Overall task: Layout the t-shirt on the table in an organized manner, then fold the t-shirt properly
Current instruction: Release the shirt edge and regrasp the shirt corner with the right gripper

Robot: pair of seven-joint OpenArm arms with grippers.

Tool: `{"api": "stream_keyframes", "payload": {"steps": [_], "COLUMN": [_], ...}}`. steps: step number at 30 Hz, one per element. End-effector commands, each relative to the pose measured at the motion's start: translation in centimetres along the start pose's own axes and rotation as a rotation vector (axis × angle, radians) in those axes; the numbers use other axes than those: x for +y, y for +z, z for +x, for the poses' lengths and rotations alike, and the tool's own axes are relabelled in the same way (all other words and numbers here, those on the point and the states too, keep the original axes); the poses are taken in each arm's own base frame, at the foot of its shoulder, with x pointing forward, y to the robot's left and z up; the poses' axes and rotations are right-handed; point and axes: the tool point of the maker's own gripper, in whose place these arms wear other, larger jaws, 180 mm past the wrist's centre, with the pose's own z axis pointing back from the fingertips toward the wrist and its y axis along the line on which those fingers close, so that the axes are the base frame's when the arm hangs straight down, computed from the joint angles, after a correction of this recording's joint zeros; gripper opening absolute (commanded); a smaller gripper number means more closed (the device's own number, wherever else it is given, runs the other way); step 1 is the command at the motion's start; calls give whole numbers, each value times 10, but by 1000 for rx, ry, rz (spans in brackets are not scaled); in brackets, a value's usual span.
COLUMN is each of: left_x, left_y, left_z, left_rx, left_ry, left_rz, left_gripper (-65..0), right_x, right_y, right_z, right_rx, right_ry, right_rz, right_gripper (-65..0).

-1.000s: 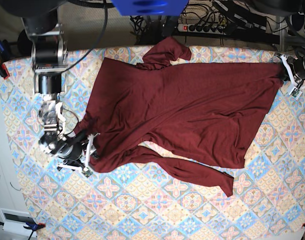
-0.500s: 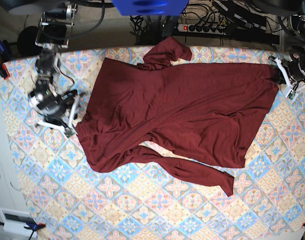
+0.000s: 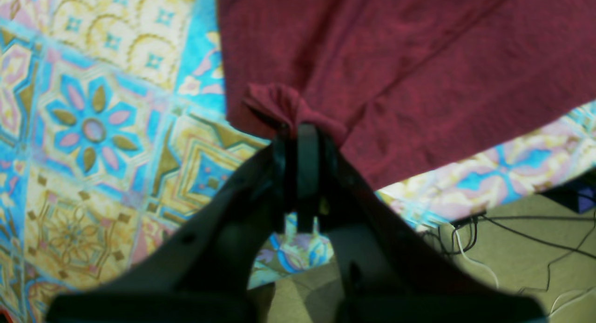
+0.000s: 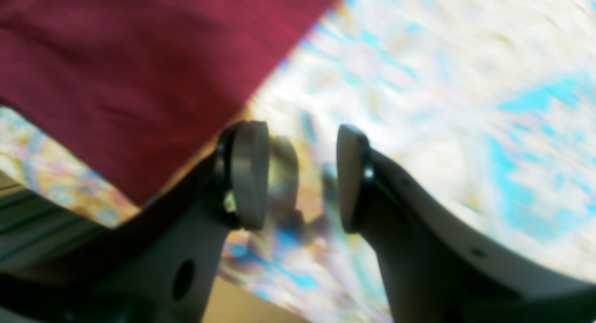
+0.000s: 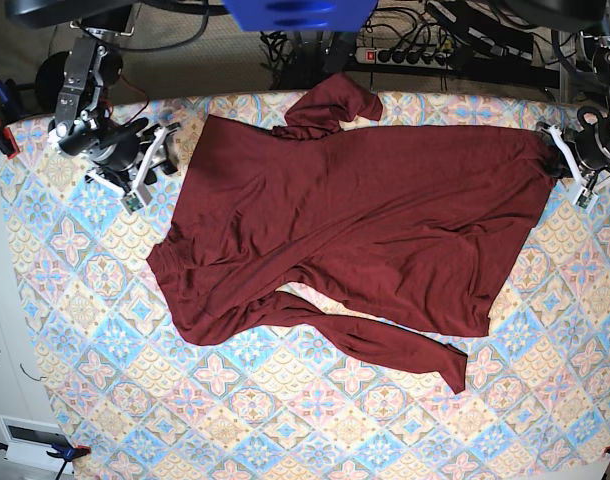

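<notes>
Pinching the t-shirt point(image 5: 355, 220) corner, left gripper point(image 3: 298, 127) is anchoring; right gripper point(image 5: 150, 160), jaws apart and empty, is hovering beside the opposite edge.

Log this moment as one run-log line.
left gripper: shut on t-shirt corner | right gripper: open, empty, beside shirt | table: shirt spread, sleeves unfolded
</notes>
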Motion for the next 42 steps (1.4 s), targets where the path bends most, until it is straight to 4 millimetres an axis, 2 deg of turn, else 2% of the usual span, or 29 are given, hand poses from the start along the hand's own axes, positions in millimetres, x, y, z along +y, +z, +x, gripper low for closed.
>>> {"api": "stream_keyframes", "payload": {"steps": [1,8,12,16,21,23,25,27,34,37,40,42], "left_x": [8,8,8,8,8,8,8,8,8,8,8,8], "left_y": [7,7,7,7,7,7,7,7,7,7,7,7], "left_z": [13,13,12,12,13,13,13,14,14,14,14,14], "left_rx": [-33,-33,-31,-31,-33,-34,-35,-37,-37,-37,-37,-37], "left_ry": [-21,-21,-21,-21,-21,-21,-20,-20,-20,-19,-19,-19], "left_rz": [19,19,19,19,19,19,18,19,19,18,18,18], "left_gripper": [-650,-650,-650,-650,-650,-650,-650,-650,-650,-650,-650,-650], "right_x": [2,22,28,38,44,43,42,40,13,11,18,20], "right_y": [-1,-26,-32,-40,-41,-41,-40,-35,9,22,31,34], "right_z": [5,-18,-17,0,8,8,9,17,10,3,-5,-4], "right_rx": [-19,-2,-46,-81,-112,-117,-119,-151,-268,-271,-232,-231], "right_ry": [4,-141,-204,-208,-200,-205,-206,-206,-312,-306,-269,-249], "right_rz": [22,171,217,274,290,287,284,282,212,183,180,177], "right_gripper": [-417,-416,-416,-405,-411,-456,-551,-646,-636,-635,-635,-635]}}
